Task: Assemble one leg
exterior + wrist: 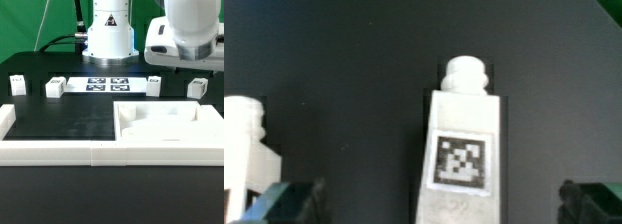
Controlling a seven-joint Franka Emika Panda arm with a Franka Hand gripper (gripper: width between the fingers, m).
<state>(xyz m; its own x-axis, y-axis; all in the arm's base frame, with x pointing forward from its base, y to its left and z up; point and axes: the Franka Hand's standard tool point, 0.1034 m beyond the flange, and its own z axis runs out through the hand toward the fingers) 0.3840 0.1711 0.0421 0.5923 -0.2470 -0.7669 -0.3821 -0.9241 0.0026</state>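
Note:
Several small white legs stand in a row at the back of the black mat in the exterior view: two on its left [17, 84] [53, 88], two on its right [153, 83] [197, 88]. My gripper [188, 60] hangs above the right-hand pair. In the wrist view one leg [461, 150] with a square coded tag and a rounded peg end lies between my open fingers [287, 205], untouched by them. My gripper [441, 205] holds nothing. A second leg [242, 135] shows at the frame's edge.
The large flat white panel [165, 125] with recesses lies on the exterior view's right. The marker board [107, 84] lies at the back middle before the robot base [108, 35]. A low white wall [100, 152] borders the mat's front and left.

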